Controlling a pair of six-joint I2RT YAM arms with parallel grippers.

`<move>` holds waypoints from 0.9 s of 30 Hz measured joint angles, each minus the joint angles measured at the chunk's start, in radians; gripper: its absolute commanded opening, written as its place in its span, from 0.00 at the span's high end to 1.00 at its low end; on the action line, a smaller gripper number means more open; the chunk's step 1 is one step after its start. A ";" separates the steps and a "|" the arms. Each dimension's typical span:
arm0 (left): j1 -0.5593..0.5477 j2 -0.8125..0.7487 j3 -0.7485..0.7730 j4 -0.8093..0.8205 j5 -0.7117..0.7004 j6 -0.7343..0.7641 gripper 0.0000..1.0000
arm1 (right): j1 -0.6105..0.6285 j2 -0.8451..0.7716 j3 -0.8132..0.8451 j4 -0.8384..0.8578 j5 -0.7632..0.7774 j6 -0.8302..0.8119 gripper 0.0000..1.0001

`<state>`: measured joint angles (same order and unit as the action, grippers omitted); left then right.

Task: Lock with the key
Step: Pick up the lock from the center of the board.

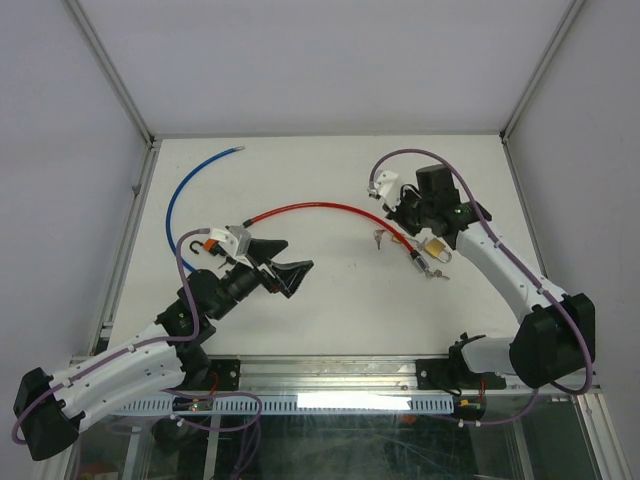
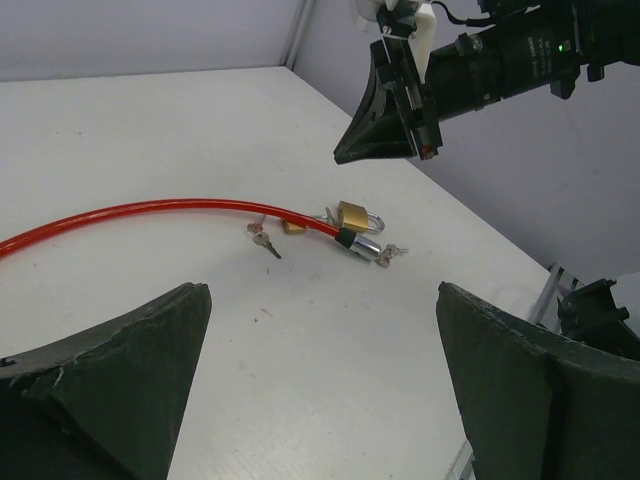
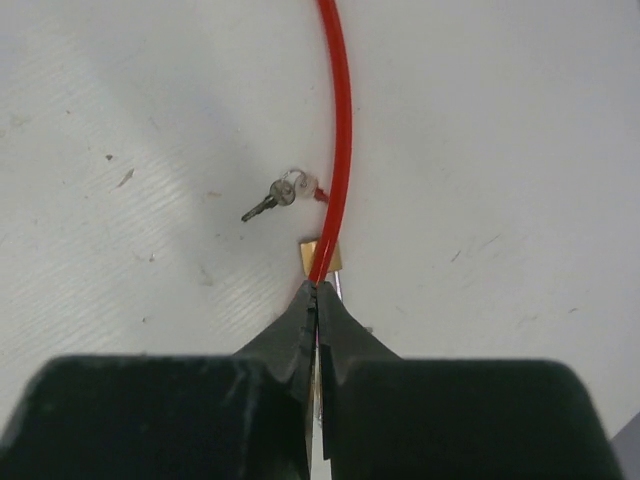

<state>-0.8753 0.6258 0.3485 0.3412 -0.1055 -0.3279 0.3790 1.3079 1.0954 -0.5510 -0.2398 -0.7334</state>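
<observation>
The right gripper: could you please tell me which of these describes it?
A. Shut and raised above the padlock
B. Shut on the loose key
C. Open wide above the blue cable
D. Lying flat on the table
A: in the left wrist view the right gripper hangs in the air with its fingers pressed together and nothing seen between them, above the brass padlock at the end of the red cable.

A key [image 1: 378, 238] lies just left of the padlock [image 1: 436, 247] on the table [image 1: 350, 320]; one cable [image 1: 300, 208] runs leftward from it (a second cable [image 1: 170, 205] lies well left, behind).
</observation>
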 measured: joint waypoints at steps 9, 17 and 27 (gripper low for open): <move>0.000 0.005 -0.006 -0.003 0.003 -0.005 0.01 | -0.139 -0.001 -0.112 0.028 -0.103 0.093 0.65; 0.000 -0.006 -0.074 0.021 0.011 -0.039 0.01 | -0.268 0.031 -0.168 0.007 -0.211 0.130 0.39; 0.000 -0.001 -0.119 0.061 0.021 -0.079 0.01 | -0.280 0.169 -0.192 -0.002 -0.188 0.145 0.48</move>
<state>-0.8753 0.6250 0.2298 0.4019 -0.0849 -0.4072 0.0994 1.4769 0.9039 -0.5529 -0.4278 -0.5880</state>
